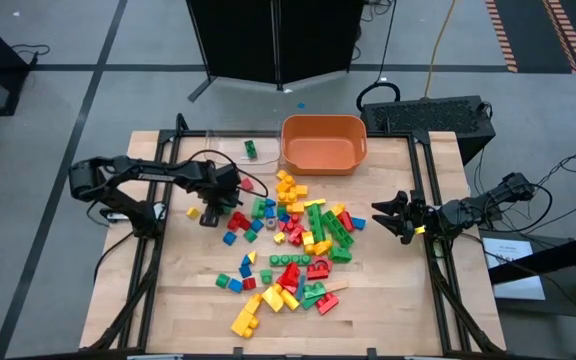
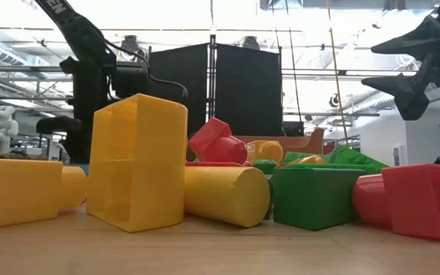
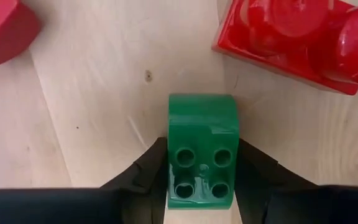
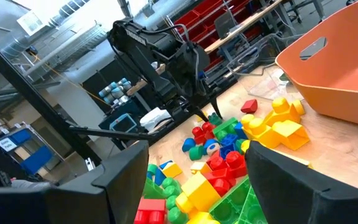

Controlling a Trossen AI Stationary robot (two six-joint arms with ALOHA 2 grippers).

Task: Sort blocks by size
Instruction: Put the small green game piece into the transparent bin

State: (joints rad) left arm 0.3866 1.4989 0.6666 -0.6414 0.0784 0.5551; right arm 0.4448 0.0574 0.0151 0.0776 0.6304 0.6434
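While right waits open, left end effector [image 3: 201, 180] clamps green block [image 3: 202, 149].

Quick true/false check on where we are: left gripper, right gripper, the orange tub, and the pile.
1. The left gripper has its fingers on either side of a green block. True.
2. The right gripper holds a yellow block. False: it is open and empty, at the pile's right edge.
3. The orange tub is full of blocks. False: no blocks show inside it.
4. Most blocks lie loose in a mixed pile mid-table. True.
5. One green block lies apart, left of the tub. True.
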